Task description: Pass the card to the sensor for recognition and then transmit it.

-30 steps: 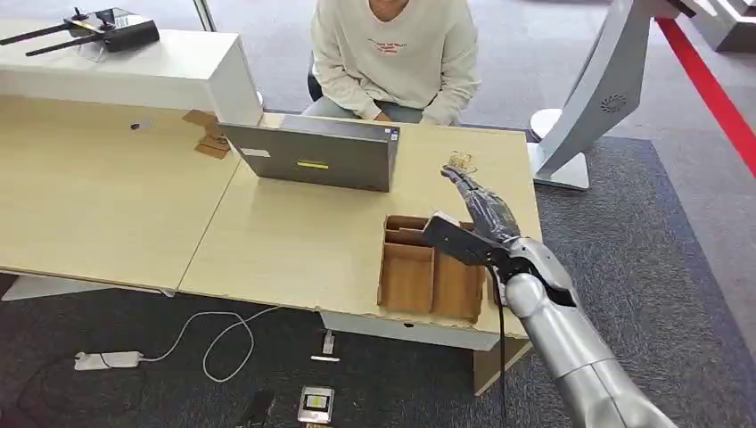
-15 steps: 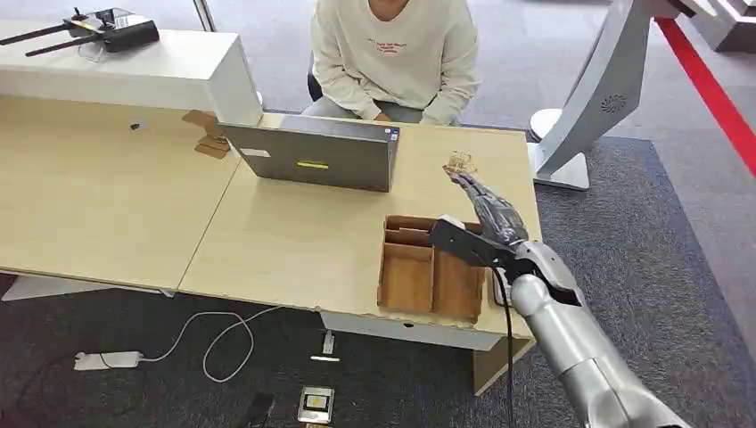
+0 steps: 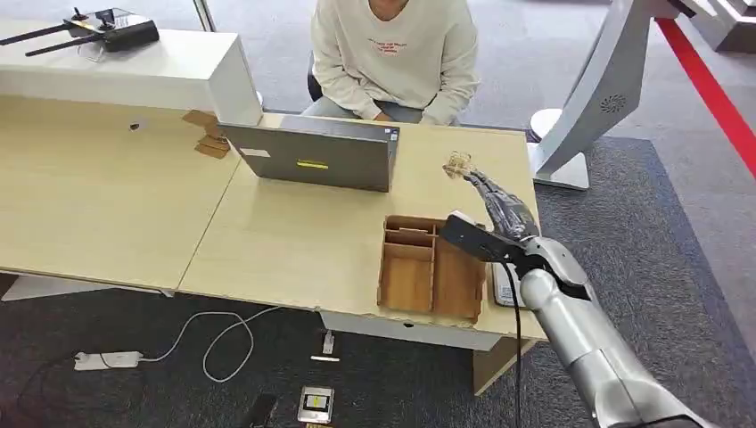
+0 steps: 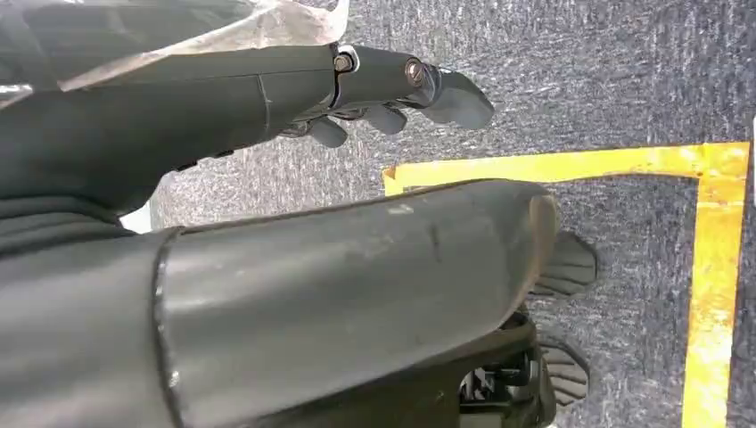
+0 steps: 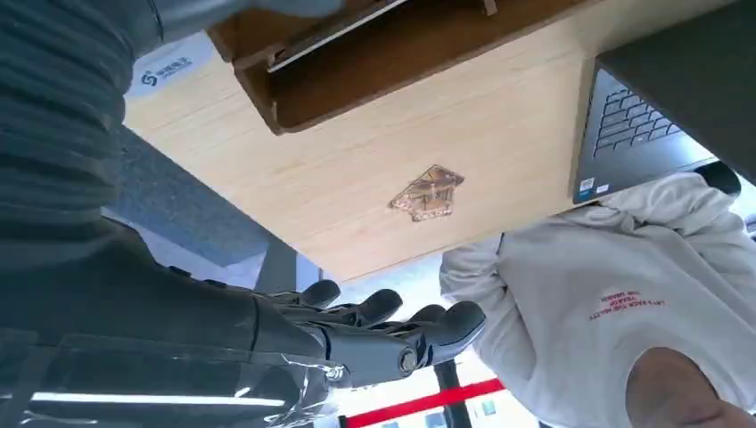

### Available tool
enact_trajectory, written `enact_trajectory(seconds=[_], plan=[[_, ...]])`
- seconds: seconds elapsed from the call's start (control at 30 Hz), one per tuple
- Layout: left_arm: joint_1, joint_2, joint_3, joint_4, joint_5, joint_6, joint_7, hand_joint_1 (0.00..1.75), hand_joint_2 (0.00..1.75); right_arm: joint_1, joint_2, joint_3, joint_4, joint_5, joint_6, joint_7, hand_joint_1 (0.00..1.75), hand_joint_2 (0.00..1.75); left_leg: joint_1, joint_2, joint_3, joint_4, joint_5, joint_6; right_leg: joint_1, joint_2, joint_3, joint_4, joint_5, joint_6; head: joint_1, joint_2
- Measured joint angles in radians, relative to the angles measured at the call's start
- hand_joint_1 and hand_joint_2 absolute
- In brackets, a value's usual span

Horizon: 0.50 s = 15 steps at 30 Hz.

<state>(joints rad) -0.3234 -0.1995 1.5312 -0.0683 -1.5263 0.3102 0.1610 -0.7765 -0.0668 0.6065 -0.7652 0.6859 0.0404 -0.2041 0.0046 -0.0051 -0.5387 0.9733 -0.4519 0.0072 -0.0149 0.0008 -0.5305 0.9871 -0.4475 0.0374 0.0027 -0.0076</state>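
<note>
The right hand [image 3: 501, 209] reaches over the desk's [image 3: 294, 241] right edge, fingers [image 5: 392, 316] stretched out and apart, holding nothing. Just beside it, near the front edge, sits the wooden tray [image 3: 430, 267]; the sensor [image 3: 504, 287] lies flat between tray and desk edge, under the forearm. Bare desktop lies beyond, up to the small card [image 3: 460, 163], the laptop [image 3: 312, 153] and the seated person [image 3: 392, 55]. The left hand [image 4: 392, 98] hangs over carpet, fingers stretched out, holding nothing
</note>
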Motion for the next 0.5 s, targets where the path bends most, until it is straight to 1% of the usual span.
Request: enact_trajectory(seconds=[0.2,0.3,0.43,0.5], plan=[[-0.003,0.000,0.000,0.000,-0.007,-0.007,0.010,0.00,0.00,-0.009,0.001,0.000,0.016,0.000,0.000,-0.015,0.00,1.75,0.000,0.000,0.000,0.000,0.000,0.000,0.000,0.000,0.000,0.000,0.000,0.000,0.000,0.000],[-0.004,0.000,0.000,0.000,-0.008,-0.008,0.014,0.00,0.00,-0.008,0.003,0.000,0.019,-0.006,0.006,-0.033,0.00,1.75,0.000,0.000,0.000,0.000,0.000,0.000,0.000,0.000,0.000,0.000,0.000,0.000,0.000,0.000],[-0.006,0.000,0.000,0.000,-0.007,-0.012,0.014,0.00,0.00,-0.007,0.005,0.002,0.019,-0.017,0.039,-0.046,0.00,1.75,0.000,0.000,0.000,0.000,0.000,0.000,0.000,0.000,0.000,0.000,0.000,0.000,0.000,0.000],[-0.006,0.000,0.000,0.000,-0.005,-0.013,0.013,0.00,0.00,-0.004,0.005,0.002,0.013,-0.026,0.069,-0.046,0.00,1.75,0.000,0.000,0.000,0.000,0.000,0.000,0.000,0.000,0.000,0.000,0.000,0.000,0.000,0.000]])
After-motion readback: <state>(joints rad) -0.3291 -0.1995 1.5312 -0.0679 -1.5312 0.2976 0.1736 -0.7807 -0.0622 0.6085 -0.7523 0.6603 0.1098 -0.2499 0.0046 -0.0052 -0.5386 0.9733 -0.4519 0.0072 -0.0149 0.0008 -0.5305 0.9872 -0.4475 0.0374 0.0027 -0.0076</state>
